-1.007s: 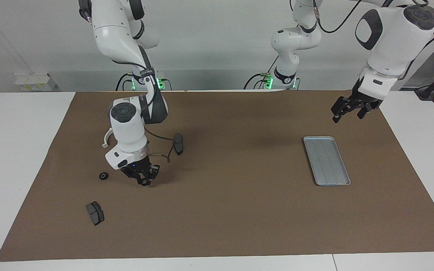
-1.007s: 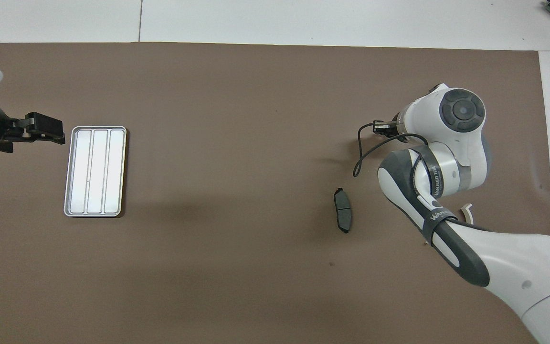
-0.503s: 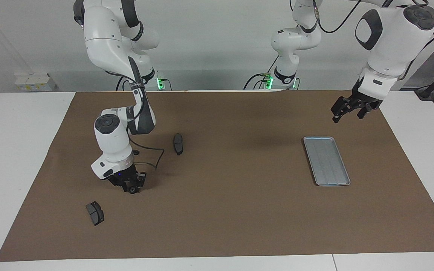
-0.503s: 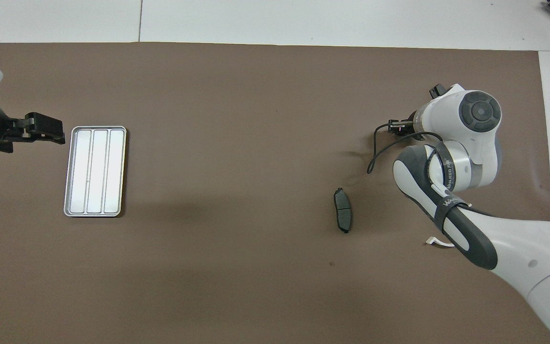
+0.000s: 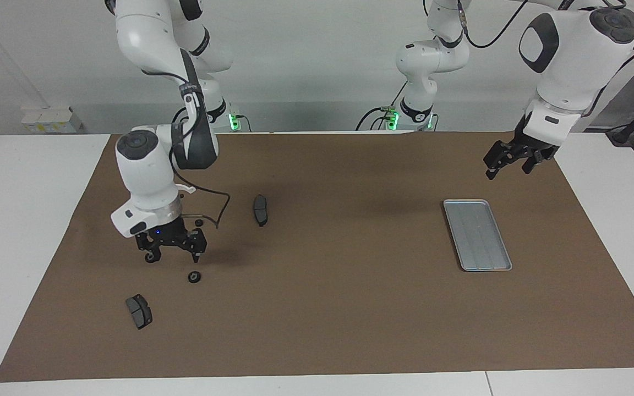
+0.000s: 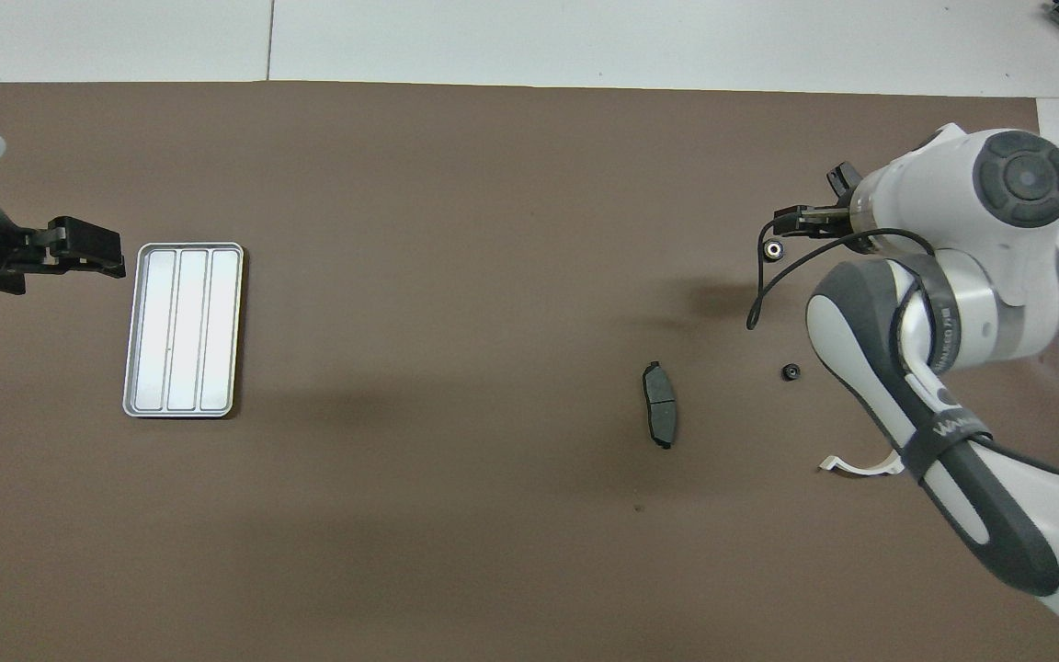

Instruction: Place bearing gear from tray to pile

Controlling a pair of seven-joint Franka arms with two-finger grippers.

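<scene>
The bearing gear, a small black ring, lies on the brown mat among the pile's parts; it also shows in the overhead view. My right gripper hangs open and empty well above the mat, high over the gear and a little nearer to the robots' side. The pile holds two dark brake pads and a white half-ring bracket. The silver tray lies empty toward the left arm's end. My left gripper waits open in the air beside the tray.
Another small black part lies on the mat, nearer to the robots than the bearing gear. The right arm's cable hangs over it. The brown mat covers most of the white table.
My right gripper came down to the mat, opened and rose, leaving the bearing gear lying there. The right arm swung toward its own end of the table. The left arm has not moved.
</scene>
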